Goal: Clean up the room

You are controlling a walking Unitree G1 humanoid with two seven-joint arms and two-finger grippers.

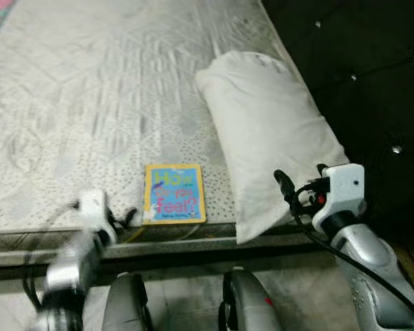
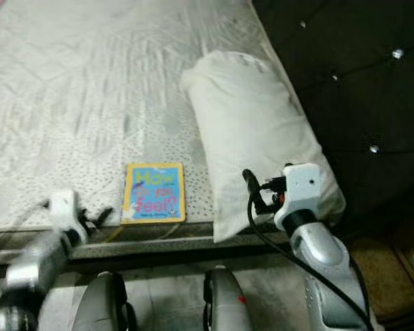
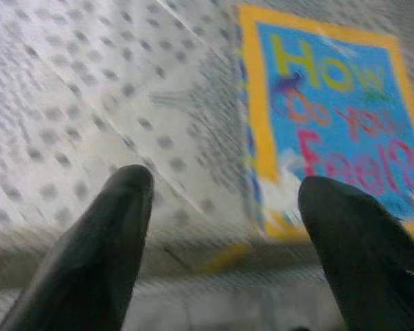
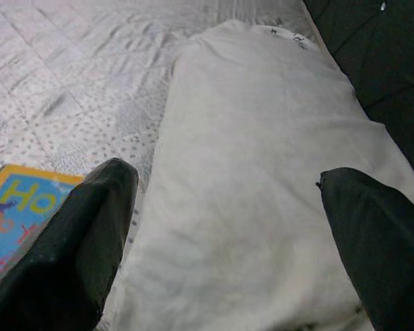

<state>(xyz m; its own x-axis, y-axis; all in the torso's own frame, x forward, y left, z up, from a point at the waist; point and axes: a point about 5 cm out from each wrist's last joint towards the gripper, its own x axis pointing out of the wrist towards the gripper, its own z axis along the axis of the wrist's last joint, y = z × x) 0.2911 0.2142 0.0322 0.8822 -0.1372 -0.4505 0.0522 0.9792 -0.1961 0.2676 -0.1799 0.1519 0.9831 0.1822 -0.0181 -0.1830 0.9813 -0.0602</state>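
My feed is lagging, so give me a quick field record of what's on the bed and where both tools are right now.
surface: bare mattress, patterned grey-white
book: "How Do You Feel?" book, flat near the mattress's front edge, cover up
pillow: white pillow, lying lengthwise beside the book on the robot's right, next to the dark tufted headboard
left tool: left tool open, at the mattress edge just left of the book's corner, not touching it
right tool: right tool open, aimed at the pillow's near end
held: nothing
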